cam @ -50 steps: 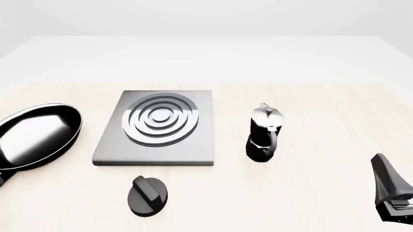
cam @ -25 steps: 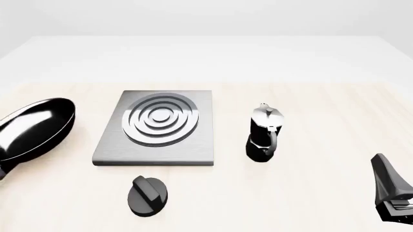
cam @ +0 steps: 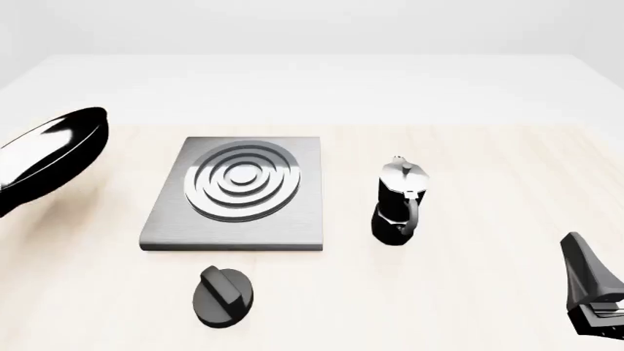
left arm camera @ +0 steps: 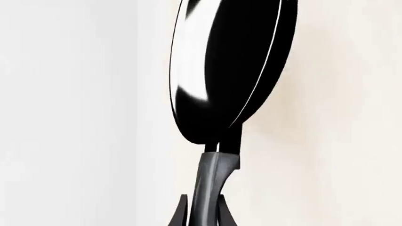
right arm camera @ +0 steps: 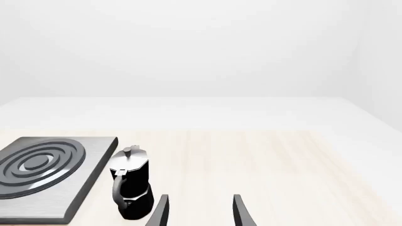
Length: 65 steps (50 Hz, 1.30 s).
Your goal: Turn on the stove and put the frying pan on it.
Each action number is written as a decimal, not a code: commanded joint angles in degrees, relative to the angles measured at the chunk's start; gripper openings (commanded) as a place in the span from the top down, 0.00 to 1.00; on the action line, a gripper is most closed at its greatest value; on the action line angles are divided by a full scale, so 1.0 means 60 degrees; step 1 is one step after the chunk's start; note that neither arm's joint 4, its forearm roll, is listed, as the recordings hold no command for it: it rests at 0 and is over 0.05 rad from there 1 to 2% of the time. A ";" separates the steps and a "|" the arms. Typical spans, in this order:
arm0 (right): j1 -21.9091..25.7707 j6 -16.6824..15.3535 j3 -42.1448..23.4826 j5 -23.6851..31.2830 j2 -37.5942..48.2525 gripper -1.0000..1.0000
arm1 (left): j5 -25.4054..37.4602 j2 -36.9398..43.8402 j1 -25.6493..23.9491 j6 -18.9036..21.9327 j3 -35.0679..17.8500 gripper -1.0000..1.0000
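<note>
Frying pan (cam: 49, 157) higher, tilted, left of stove (cam: 239, 191), moka pot (cam: 398, 199)

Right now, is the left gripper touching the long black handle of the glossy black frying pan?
Touching. The left wrist view shows the left gripper with a finger on each side of the handle, the glossy black frying pan extending beyond it.
</note>
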 commanded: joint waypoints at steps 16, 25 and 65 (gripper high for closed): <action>0.0000 -0.0002 0.0000 0.0000 -0.0001 0.00 | 0.0441 -0.0945 -0.1284 0.0562 -0.0845 1.00; 0.0001 -0.0003 0.0000 0.0000 0.0001 0.00 | 0.0137 -0.0587 -0.1800 0.0766 -0.0867 1.00; 0.0000 0.0002 0.0000 0.0000 0.0001 0.00 | -0.0927 -0.1517 -0.4267 0.2467 0.0086 1.00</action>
